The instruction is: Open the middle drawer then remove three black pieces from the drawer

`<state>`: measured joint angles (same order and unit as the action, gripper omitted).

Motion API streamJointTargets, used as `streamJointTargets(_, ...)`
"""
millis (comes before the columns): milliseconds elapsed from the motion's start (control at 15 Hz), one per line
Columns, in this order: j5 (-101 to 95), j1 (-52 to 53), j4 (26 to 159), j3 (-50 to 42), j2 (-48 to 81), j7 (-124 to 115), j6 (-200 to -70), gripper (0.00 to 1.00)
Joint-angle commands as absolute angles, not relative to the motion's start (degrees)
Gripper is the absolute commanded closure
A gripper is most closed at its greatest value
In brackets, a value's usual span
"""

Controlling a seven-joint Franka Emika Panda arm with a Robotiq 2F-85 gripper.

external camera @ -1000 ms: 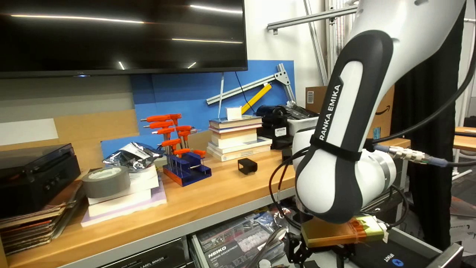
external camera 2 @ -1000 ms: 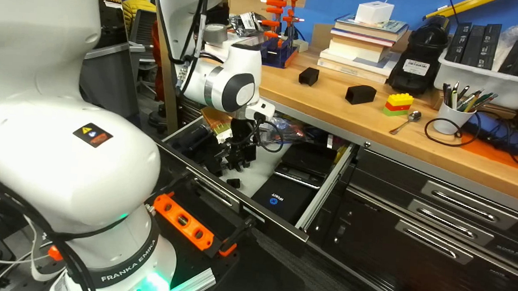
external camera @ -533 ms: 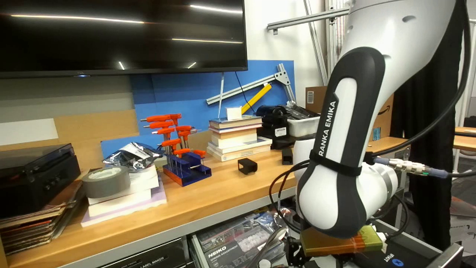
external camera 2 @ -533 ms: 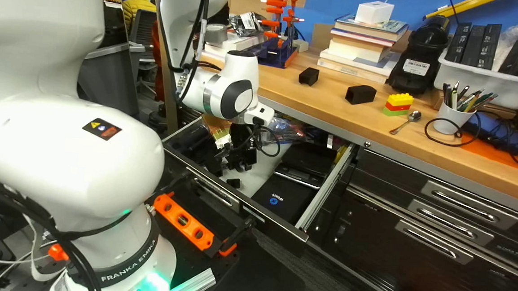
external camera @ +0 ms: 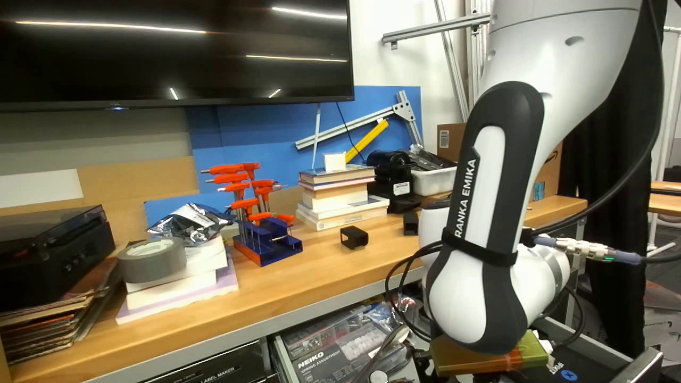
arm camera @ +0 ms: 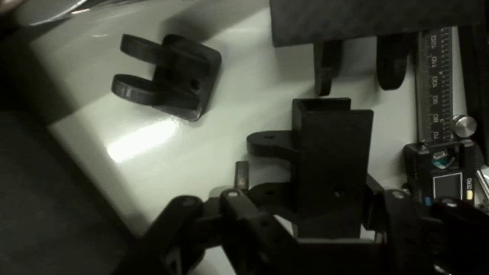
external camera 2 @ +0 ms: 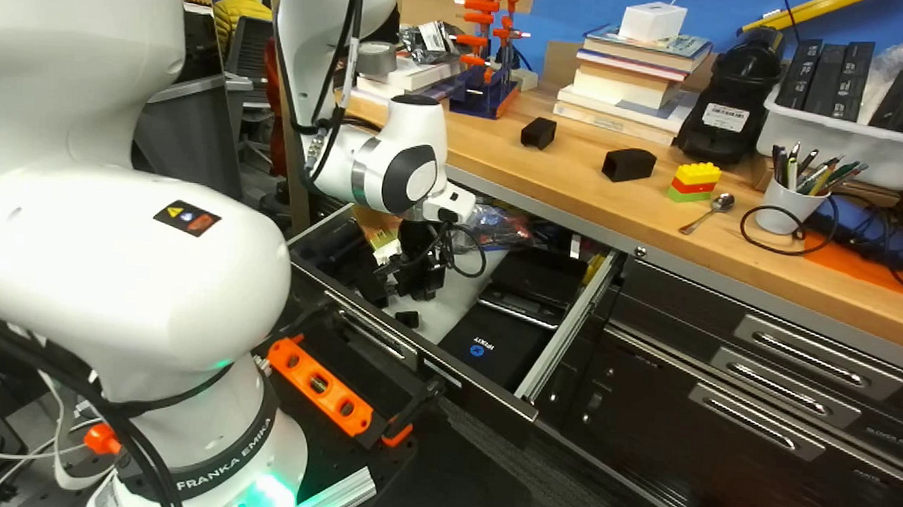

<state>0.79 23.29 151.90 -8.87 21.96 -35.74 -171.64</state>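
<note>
- A white robot arm (external camera: 495, 181) reaches down into the pulled-out top drawer (external camera 2: 574, 324), whose silver handle (external camera 2: 372, 333) marks the 8 o'clock side in an exterior view.
- Seen from the wrist, the fingers (arm camera: 244, 212) stand apart, one on each side of a black piece (arm camera: 332, 152) inside the drawer; whether they touch it cannot be told.
- A two-pronged bracket (arm camera: 183, 74) lies well apart at that piece's 10 o'clock, a dark pronged part (arm camera: 374, 21) between 12 and 1, a digital caliper (arm camera: 435, 118) at 2.
- Another black piece (external camera 2: 538, 133) rests on the counter (external camera 2: 574, 167) at the fingers' 1 o'clock in an exterior view, a further black piece (external camera 2: 629, 165) at 2.
- Near the latter, at 3 o'clock, stand yellow, red and green toy bricks (external camera 2: 693, 182); a spoon (external camera 2: 714, 208) lies at their 5, a white cup (external camera 2: 798, 200) of pens (external camera 2: 794, 171) at their 3.
- A black case (external camera 2: 504, 352) marked IFIXIT lies in the drawer at the fingers' 4 o'clock.
- A stack of books (external camera 2: 626, 88) rises at 2 o'clock from the counter piece nearer the fingers, a blue rack (external camera 2: 496, 103) of orange-handled tools (external camera 2: 473, 41) at 10.
</note>
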Motion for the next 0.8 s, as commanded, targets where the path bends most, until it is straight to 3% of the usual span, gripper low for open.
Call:
streamJointTargets(0, 1.37, 25.40, 151.67, -10.34, 22.32, -36.29, -173.01, 0.63)
streamJointTargets(733, -7.32, 29.48, 146.85, -18.03, 13.96, -38.02, -161.82, 0.63)
